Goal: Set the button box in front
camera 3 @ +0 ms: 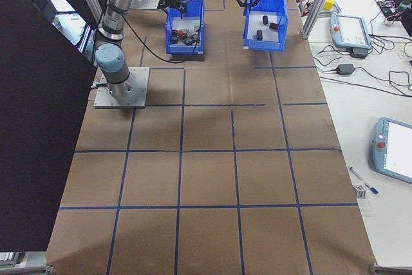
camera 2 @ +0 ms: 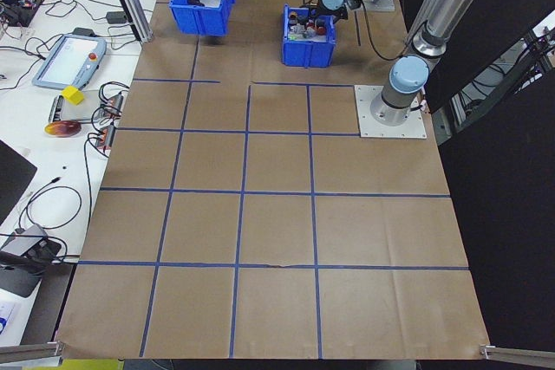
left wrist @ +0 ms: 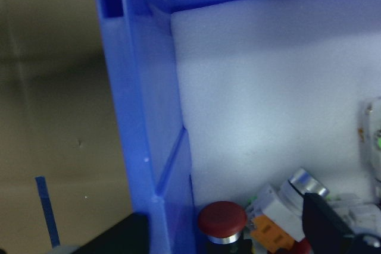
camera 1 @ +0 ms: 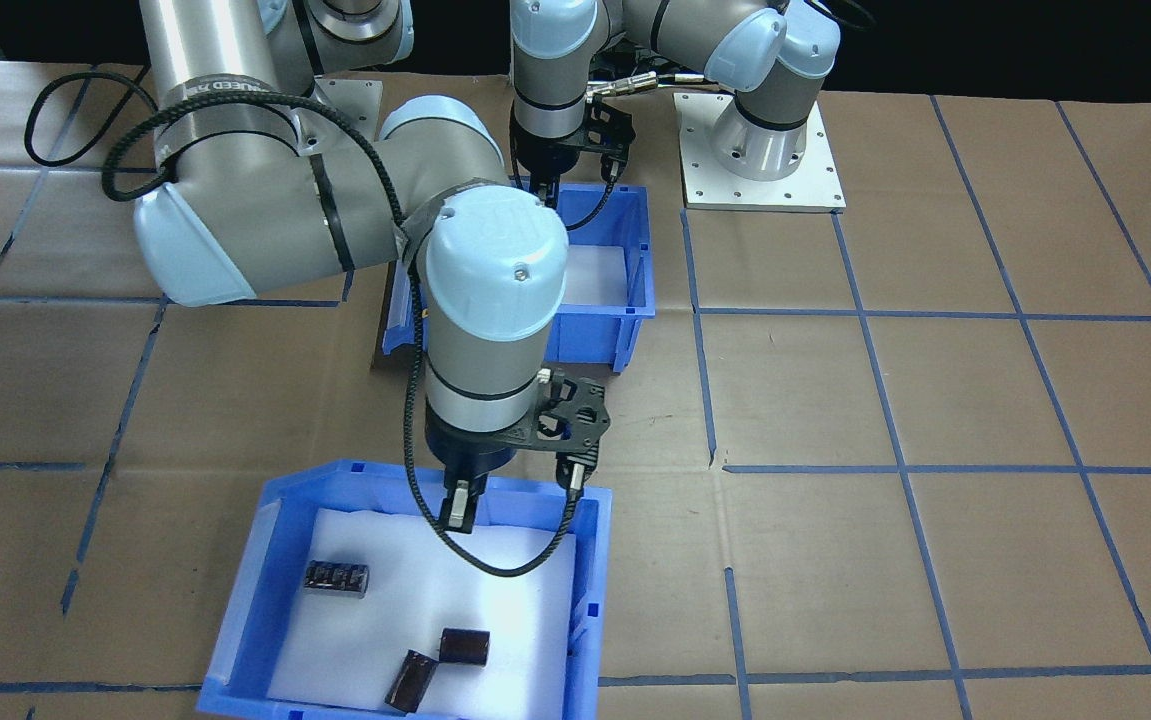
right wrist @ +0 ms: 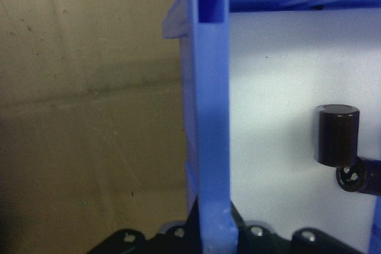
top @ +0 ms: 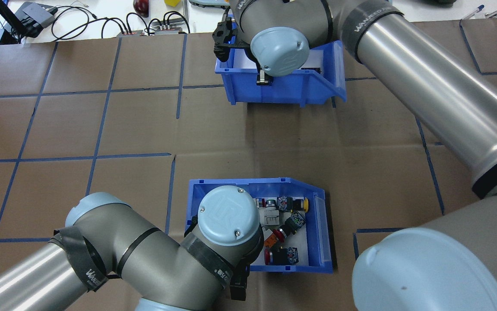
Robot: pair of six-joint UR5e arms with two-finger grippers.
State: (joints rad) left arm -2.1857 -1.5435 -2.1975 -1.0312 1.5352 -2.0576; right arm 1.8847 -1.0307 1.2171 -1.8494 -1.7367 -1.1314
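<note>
A: Left gripper (camera 1: 542,190) first. Open or closed?
B: Jaws spread wide. In the left wrist view one dark finger (left wrist: 116,237) is outside the blue wall and the other is inside, over the foam liner (left wrist: 268,87). It straddles the wall near a corner and clamps nothing.
A: That wall belongs to what?
B: The button box (top: 322,224). It's a blue bin with one sloped-cut side, and push buttons (top: 283,224) are heaped on the white foam. A red-capped button (left wrist: 221,218) sits just beside the inner wall.
A: Where's the box?
B: It's flat on the brown paper table (camera 1: 935,400), mid-table on the robot's side, close to the arm bases. The left wrist covers its left part in the overhead view.
A: Right gripper (camera 1: 460,510)?
B: It's narrowed onto the rim of the other blue bin (camera 1: 235,600). In the right wrist view that wall runs straight down between the finger bases. It looks pinched.
A: Contents?
B: Dark cylinders (camera 1: 462,646) on white foam. Three show in the front view, two of them touching.
A: Where's that bin against the box?
B: It's well apart from the box, farther from the robot, towards the operators' edge. It's lifted off the table.
</note>
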